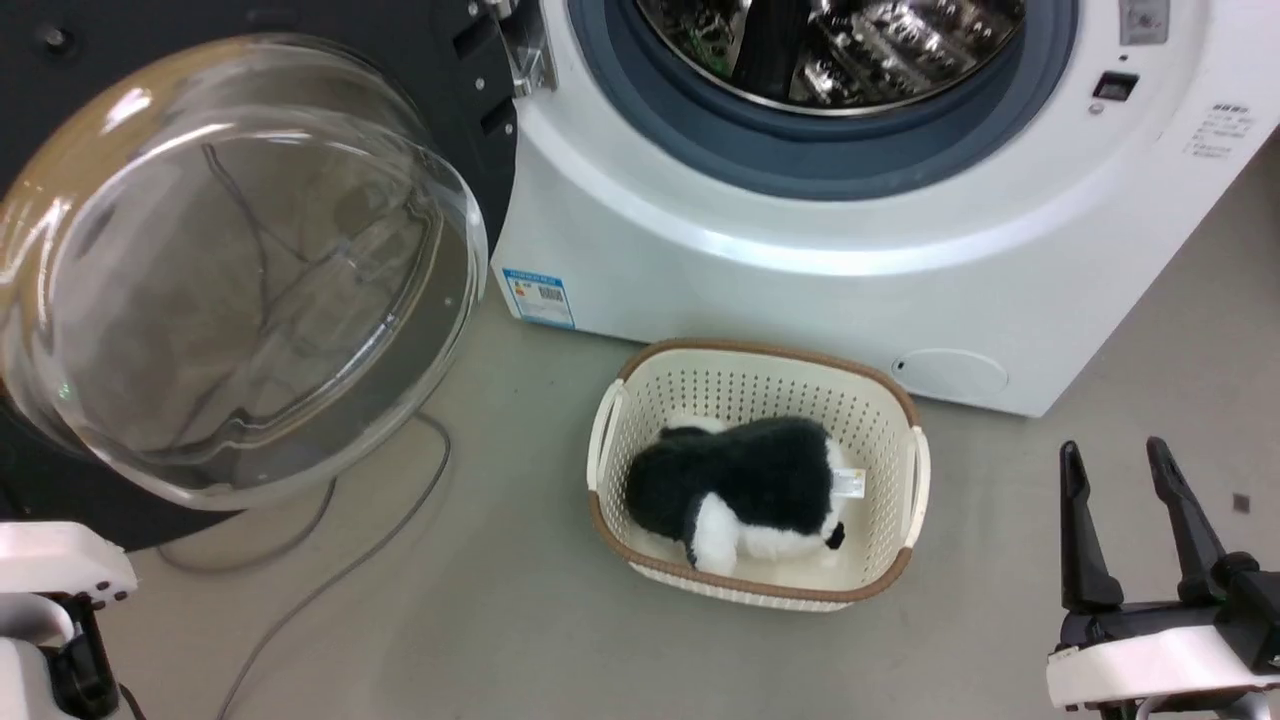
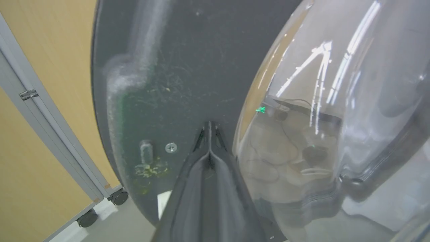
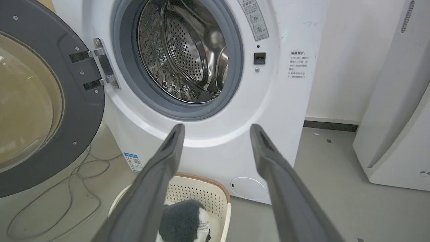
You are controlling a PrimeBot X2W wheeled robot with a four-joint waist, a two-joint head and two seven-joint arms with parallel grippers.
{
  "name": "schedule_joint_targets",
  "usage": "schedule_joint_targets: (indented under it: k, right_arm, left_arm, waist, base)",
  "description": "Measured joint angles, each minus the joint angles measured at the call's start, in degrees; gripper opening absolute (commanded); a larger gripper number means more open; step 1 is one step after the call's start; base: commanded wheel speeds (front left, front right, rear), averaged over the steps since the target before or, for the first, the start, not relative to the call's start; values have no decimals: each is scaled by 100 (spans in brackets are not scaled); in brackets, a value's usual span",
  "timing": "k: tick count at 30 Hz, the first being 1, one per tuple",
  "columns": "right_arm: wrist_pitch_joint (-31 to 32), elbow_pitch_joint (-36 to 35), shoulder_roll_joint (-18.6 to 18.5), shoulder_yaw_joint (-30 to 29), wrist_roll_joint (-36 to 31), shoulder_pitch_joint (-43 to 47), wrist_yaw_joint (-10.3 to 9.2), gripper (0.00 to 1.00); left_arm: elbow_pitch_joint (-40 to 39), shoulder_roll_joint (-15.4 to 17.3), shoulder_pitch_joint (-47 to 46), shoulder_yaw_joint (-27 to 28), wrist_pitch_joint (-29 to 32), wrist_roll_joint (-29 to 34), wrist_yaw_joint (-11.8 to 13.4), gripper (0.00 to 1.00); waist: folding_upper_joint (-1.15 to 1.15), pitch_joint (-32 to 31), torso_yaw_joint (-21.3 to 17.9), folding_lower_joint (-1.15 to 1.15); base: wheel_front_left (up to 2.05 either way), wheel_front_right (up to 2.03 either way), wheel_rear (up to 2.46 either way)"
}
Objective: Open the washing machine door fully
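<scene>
The washing machine door (image 1: 470, 120) stands swung out to the left, its inner side toward me, with the clear domed glass bowl (image 1: 230, 280) bulging out and a metal hinge (image 1: 525, 55) at its right. My left gripper (image 2: 209, 127) is shut, its tips against the door's black inner face (image 2: 174, 67) just left of the glass bowl (image 2: 319, 117). My right gripper (image 1: 1114, 452) is open and holds nothing, low at the right, apart from the machine. In the right wrist view the right gripper (image 3: 216, 127) points at the machine's front below the steel drum opening (image 3: 188, 57), with the door (image 3: 84, 101) at the left.
A cream basket (image 1: 610, 420) holding a black-and-white plush toy (image 1: 750, 490) sits on the floor before the machine. Grey cables (image 1: 340, 570) trail under the door. A yellow panel on casters (image 2: 33, 134) stands behind the door. A white appliance (image 3: 396, 117) stands to the machine's right.
</scene>
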Motion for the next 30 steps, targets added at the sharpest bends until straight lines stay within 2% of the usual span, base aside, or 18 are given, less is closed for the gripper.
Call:
schedule_joint_targets:
  k: [3, 6, 10, 14, 20, 21, 22, 30]
  right_arm:
    - [-1, 52, 0, -1, 12, 35, 0, 100]
    - [0, 79, 0, -19, 54, 98, 0, 100]
    - [-1, 82, 0, -63, 93, 303, 0, 100]
    - [0, 67, 0, -132, 92, 445, 0, 100]
    - [0, 24, 0, -193, 92, 499, 0, 100]
    - [-1, 14, 0, -202, 92, 500, 0, 100]
    - [0, -3, 0, -208, 92, 501, -1, 100]
    - [-1, -96, 1, -189, 64, 532, 0, 100]
  left_arm:
    - [-135, -76, 108, 2, 0, 115, -78, 0]
    - [-514, -223, 370, 49, 0, 209, -82, 0]
    - [-1055, -397, 839, -51, 1, 419, -224, 0]
    - [-1679, -616, 1183, -382, 0, 630, -416, 0]
    - [-2136, -764, 1347, -708, 0, 754, -588, 0]
    - [-2218, -809, 1370, -781, 0, 782, -605, 53]
    - [-2281, -842, 1391, -875, 0, 803, -651, 100]
    - [-2379, -1012, 1626, -1322, 0, 789, -896, 100]
  waist:
    - [0, -141, -17, 0]
    - [0, -337, -46, 0]
    - [0, -658, -81, -1]
    - [0, -1003, -122, -1]
    - [0, -1120, -264, -1]
    - [0, -1132, -302, -1]
    - [0, -1142, -343, -1]
    - [0, -1185, -737, -1]
  base:
    - [0, 0, 0]
    - [0, 0, 0]
    - [0, 0, 0]
    - [0, 0, 0]
    - [0, 0, 0]
    - [0, 0, 0]
    - [0, 0, 0]
    - [0, 0, 0]
